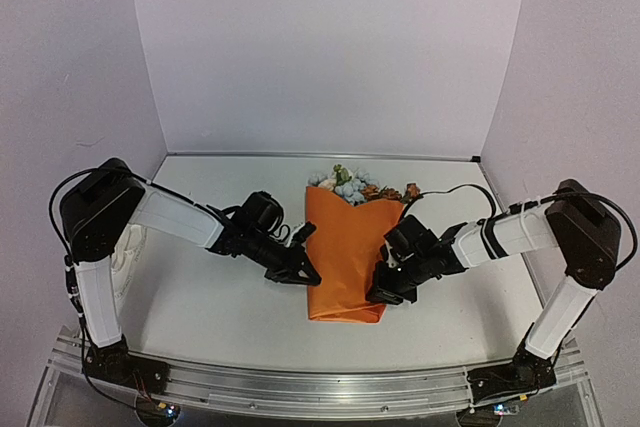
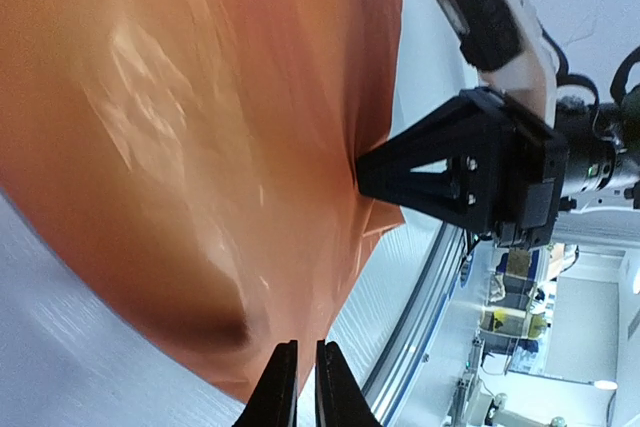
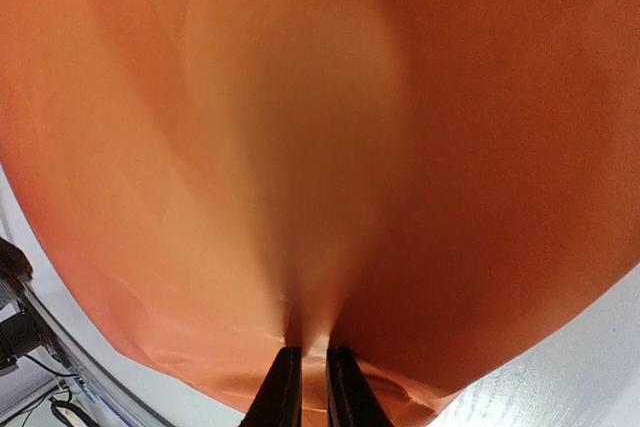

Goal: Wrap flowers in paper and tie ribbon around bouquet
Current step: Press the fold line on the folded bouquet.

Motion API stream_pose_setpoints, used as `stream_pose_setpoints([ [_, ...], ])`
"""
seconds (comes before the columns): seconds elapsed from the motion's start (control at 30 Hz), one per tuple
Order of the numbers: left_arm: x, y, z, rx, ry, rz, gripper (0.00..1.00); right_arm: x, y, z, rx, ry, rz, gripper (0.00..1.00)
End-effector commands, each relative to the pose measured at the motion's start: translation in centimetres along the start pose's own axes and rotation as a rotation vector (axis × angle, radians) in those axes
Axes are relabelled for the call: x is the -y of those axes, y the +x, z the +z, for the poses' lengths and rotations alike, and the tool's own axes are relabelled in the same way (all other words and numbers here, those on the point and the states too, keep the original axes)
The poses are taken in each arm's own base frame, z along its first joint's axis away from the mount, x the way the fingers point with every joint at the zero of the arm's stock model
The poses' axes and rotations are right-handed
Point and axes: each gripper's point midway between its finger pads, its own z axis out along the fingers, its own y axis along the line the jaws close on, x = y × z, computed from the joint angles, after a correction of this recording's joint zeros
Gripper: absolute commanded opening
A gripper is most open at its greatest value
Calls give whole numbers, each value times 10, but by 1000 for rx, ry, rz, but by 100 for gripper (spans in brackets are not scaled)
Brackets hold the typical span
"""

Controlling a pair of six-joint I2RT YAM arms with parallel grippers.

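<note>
The bouquet [image 1: 345, 257] lies in the middle of the table as a cone of orange paper, wide end far. The flowers [image 1: 350, 185], pale blue, pink and rust, stick out of that end. My right gripper [image 1: 380, 294] is shut on the paper's right edge near the narrow end. The right wrist view shows a pleat of paper [image 3: 320, 147] running into that gripper [image 3: 313, 349]. My left gripper [image 1: 308, 274] sits at the cone's left edge. Its jaws [image 2: 306, 344] are slightly open by the paper's edge, with nothing seen between them. A cream heap, apparently the ribbon [image 1: 130, 252], lies far left.
A black cable [image 1: 450, 190] loops over the table behind the right arm. White walls close the table on three sides, and a metal rail [image 1: 320, 387] runs along the near edge. The right gripper's black fingers [image 2: 400, 162] show in the left wrist view.
</note>
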Motion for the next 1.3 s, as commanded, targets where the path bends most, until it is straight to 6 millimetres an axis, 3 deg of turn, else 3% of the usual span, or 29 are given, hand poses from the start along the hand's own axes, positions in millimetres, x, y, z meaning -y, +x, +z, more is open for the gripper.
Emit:
stream_pose_setpoints([
  [0.0, 19, 24, 4, -79, 84, 28, 9, 16, 2, 5, 11, 75, -21, 12],
  [0.23, -13, 44, 18, -134, 24, -79, 8, 13, 2, 2, 12, 87, -46, 12],
  [0.4, -32, 54, 23, -158, -29, -132, 7, -5, 2, -11, 18, 82, -136, 15],
  [0.7, -37, 54, 25, -165, -45, -139, 7, -40, 19, -23, 3, 65, -286, 20],
  [0.97, -37, 56, 23, -164, -46, -144, 7, -20, 28, 2, -37, 145, -286, 18],
  [1.27, -28, 53, 20, -156, -26, -138, 7, 3, 31, 11, -54, 246, -258, 16],
])
